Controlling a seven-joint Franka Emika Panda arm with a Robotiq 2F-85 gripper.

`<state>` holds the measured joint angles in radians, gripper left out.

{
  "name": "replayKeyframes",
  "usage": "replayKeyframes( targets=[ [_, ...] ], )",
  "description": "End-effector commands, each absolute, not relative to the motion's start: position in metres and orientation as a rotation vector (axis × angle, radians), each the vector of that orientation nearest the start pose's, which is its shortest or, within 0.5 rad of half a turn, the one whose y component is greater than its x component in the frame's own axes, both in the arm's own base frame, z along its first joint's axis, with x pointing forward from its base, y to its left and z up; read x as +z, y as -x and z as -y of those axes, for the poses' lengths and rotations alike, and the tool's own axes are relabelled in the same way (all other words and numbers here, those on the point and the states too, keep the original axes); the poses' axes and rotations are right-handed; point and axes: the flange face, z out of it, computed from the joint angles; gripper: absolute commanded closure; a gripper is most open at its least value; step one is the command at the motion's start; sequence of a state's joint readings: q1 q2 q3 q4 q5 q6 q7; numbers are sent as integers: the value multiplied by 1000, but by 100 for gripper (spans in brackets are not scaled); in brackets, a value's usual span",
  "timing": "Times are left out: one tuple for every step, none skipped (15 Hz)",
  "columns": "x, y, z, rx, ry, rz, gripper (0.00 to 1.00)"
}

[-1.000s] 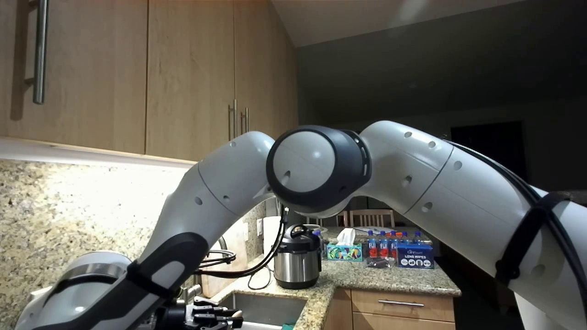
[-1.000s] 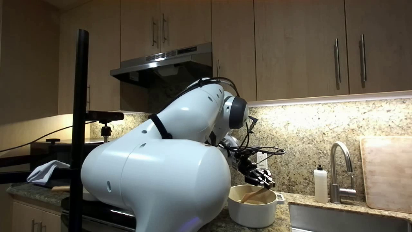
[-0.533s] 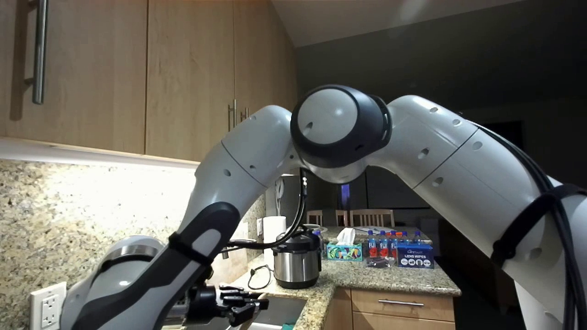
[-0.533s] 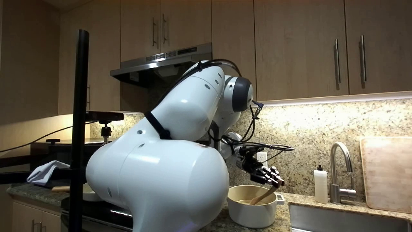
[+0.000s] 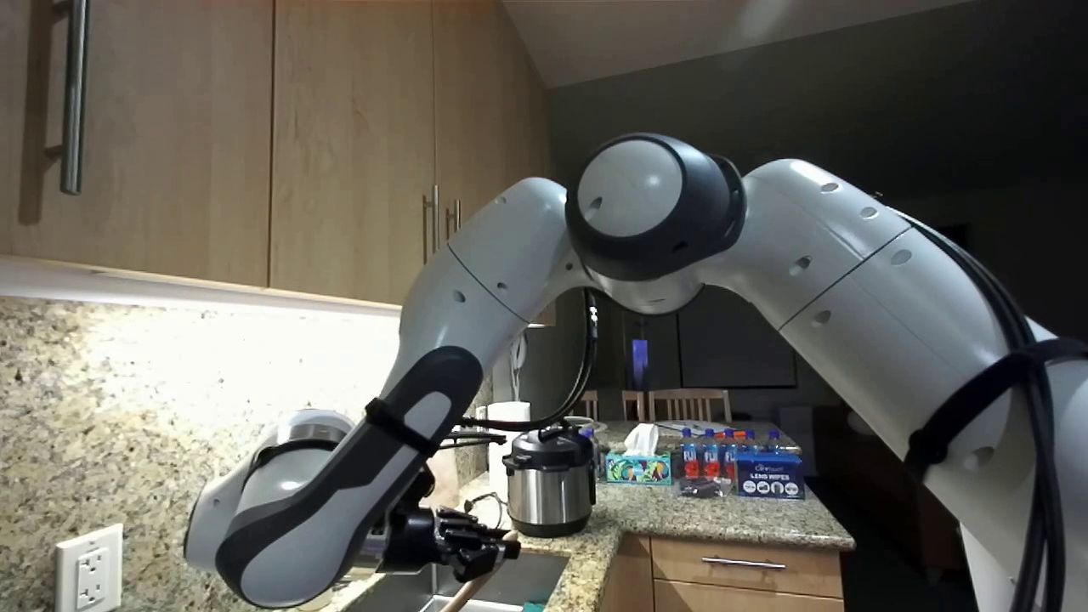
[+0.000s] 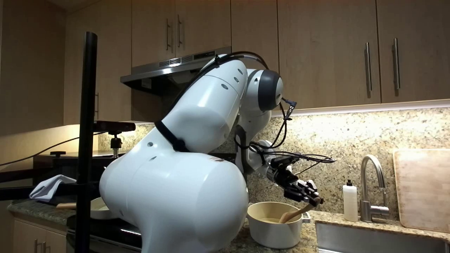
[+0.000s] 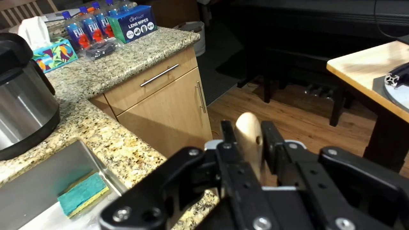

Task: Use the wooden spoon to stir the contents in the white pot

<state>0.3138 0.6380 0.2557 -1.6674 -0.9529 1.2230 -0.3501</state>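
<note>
The wooden spoon (image 6: 298,212) slants down into the white pot (image 6: 276,232) in an exterior view. Its lower end is inside the pot, towards the sink side, and its handle passes over the rim there. My gripper (image 6: 317,201) is above and beyond that rim, shut on the handle's upper end. In the wrist view the pale, rounded handle tip of the wooden spoon (image 7: 250,140) stands up between the black fingers of the gripper (image 7: 246,129). What lies at the bottom of the pot cannot be made out.
A steel sink (image 6: 379,233) with a faucet (image 6: 372,189) and a white bottle (image 6: 350,202) is beside the pot. A silver and black cooker (image 5: 551,489) stands on the counter past the sink. In the sink lies a green sponge (image 7: 83,195). Cabinets (image 6: 327,52) hang above.
My gripper has moved towards the sink side with the spoon in its grip, and the arm's elbow has risen. The spoon's lower end has shifted the same way inside the pot, which stays put.
</note>
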Motion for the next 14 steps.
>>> replayKeyframes(
  targets=[
    [247,-542,-219,-963,-1685,-1101,91],
    [245,-542,-225,-961,-1683,-1101,91],
    [243,-541,-231,-961,-1680,-1096,91],
    [240,-540,-236,-961,-1678,-1089,92],
    [237,-539,-242,-954,-1677,-1085,92],
    [234,-539,-250,-942,-1678,-1080,92],
    [231,-540,-257,-933,-1682,-1074,92],
    [229,-540,-265,-909,-1688,-1065,92],
    [226,-541,-273,-895,-1692,-1063,92],
    [223,-541,-281,-877,-1690,-1064,92],
    [220,-540,-287,-865,-1686,-1065,92],
    [218,-539,-294,-856,-1674,-1074,92],
    [216,-537,-298,-854,-1665,-1082,92],
    [216,-533,-303,-868,-1650,-1097,92]
  ],
)
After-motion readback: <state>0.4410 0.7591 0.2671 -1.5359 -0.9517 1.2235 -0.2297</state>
